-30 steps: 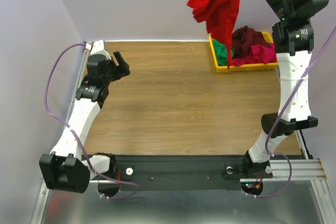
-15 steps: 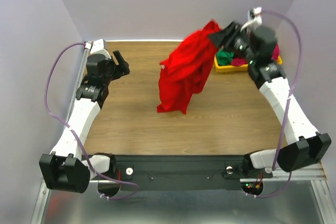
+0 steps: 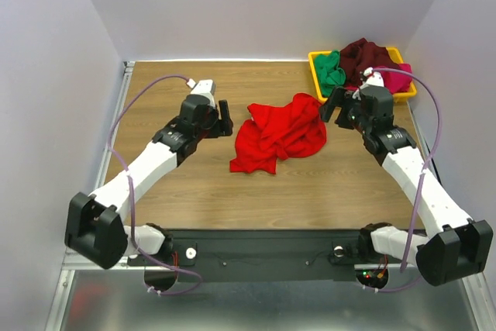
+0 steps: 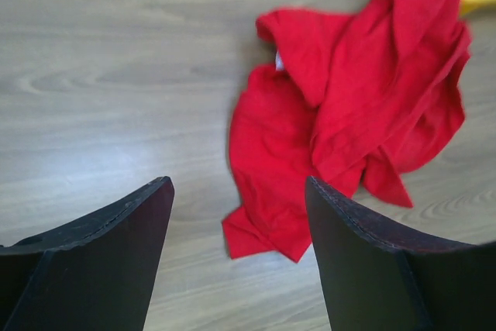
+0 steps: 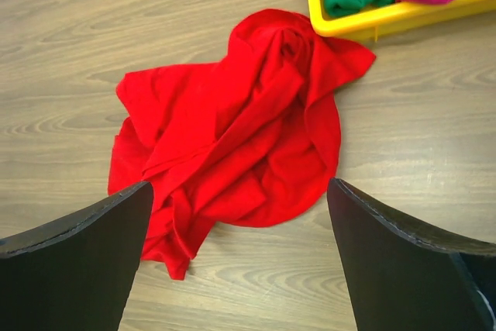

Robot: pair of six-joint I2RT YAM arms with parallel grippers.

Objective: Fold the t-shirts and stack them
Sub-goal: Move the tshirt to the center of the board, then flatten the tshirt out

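A bright red t-shirt point(image 3: 277, 134) lies crumpled in a heap near the middle of the wooden table, also seen in the left wrist view point(image 4: 349, 106) and the right wrist view point(image 5: 232, 129). A green t-shirt point(image 3: 332, 72), a dark maroon t-shirt point(image 3: 364, 55) and a magenta-pink t-shirt point(image 3: 397, 77) sit bunched in the yellow tray point(image 3: 317, 62) at the back right. My left gripper point(image 3: 224, 118) hovers open just left of the red heap. On the heap's right, my right gripper point(image 3: 334, 105) stands open with nothing in it.
The yellow tray's near wall point(image 5: 387, 21) lies close behind the red heap's far corner. Bare wooden table point(image 3: 232, 191) stretches in front of the heap. Purple-grey walls close in the left, back and right sides.
My right gripper swung the red t-shirt down from above the tray, opened and let it drop onto the table. My left arm reached in from the far left toward the heap.
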